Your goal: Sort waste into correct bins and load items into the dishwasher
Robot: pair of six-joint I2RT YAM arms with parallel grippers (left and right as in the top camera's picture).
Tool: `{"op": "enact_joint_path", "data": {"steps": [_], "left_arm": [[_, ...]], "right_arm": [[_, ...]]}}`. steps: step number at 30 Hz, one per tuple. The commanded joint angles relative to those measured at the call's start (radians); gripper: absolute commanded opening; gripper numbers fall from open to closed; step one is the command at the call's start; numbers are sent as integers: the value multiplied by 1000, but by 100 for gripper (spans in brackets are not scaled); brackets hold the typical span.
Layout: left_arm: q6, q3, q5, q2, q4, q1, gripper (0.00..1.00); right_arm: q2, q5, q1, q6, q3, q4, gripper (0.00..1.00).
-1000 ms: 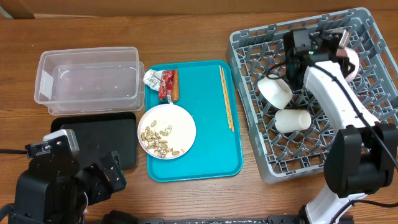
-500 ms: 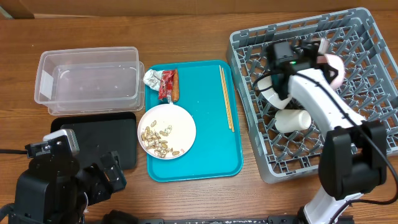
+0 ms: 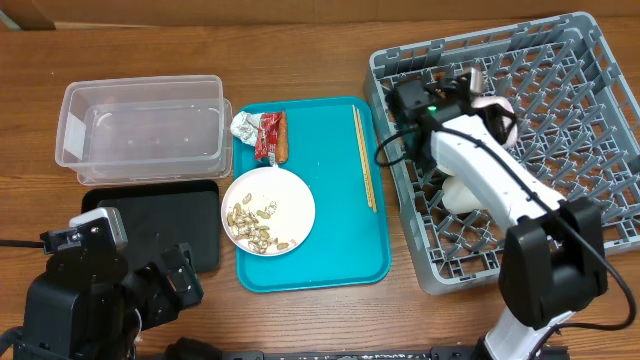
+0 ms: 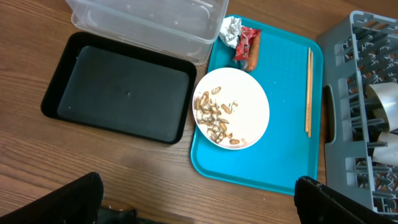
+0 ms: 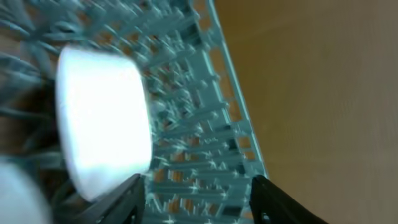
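Observation:
The white plate with nut-shell scraps sits on a teal tray. Behind it lie the silvery wrapper, red wrapper and sausage piece, with the chopsticks to their right. The clear tub and black tray are empty. My right gripper hangs open over the grey dish rack, only lattice between its jaws. A pale pink bowl is right beside it, and a white cup lies under the arm. My left gripper is open at the table's near left.
The rack's outer wall runs close past the right jaw, with bare wood beyond. A blurred bright white dish sits just left of the left finger; which dish it is cannot be told. The rack handle faces the teal tray.
My right arm has swung left across the rack, and the pink bowl has moved with it. The right jaws have gone from shut to apart. The left arm has not moved.

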State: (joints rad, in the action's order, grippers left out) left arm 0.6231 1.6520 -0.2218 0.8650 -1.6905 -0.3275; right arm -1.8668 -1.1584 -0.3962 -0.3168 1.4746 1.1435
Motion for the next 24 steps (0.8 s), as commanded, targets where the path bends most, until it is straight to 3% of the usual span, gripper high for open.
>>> {"op": "enact_joint_path", "data": {"steps": [1,6,14,19,24], "left_arm": [[12,10,-21,-2,2,2,100],[12,10,-21,-1,2,2,100],[12,10,-21,-2,2,2,100],[12,10,-21,-2,2,2,100],[12,10,-21,-2,2,2,100]], "right_arm": [[100,145,-39,-13,107,16,58],[213,475,-47,-13,183,22,59],[340,1330,-48,-12,193,33,57],[333,1403,-87,-13,158,86,53],[295,1337,-183,-24,54,9,50]]}}
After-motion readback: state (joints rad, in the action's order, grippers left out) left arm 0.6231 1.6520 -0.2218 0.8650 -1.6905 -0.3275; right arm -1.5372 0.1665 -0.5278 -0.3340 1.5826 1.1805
